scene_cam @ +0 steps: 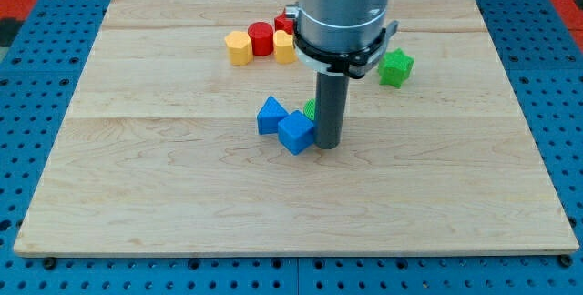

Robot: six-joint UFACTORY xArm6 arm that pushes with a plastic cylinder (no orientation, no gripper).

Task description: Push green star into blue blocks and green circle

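You'll find my tip [328,146] touching the blue cube [295,132], with the second blue block [271,115] just left. The green circle [311,109] hides behind the rod. The green star [395,67] sits well apart, upper right. No tool shows.

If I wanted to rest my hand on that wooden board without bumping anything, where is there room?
Best spots: the whole strip along the view's bottom, below the blue blocks, and the wide left side of the board. The right side below the green star is bare too. It is crowded at top centre, around the yellow and red blocks, and mid-board, where my tip touches the blue blocks.
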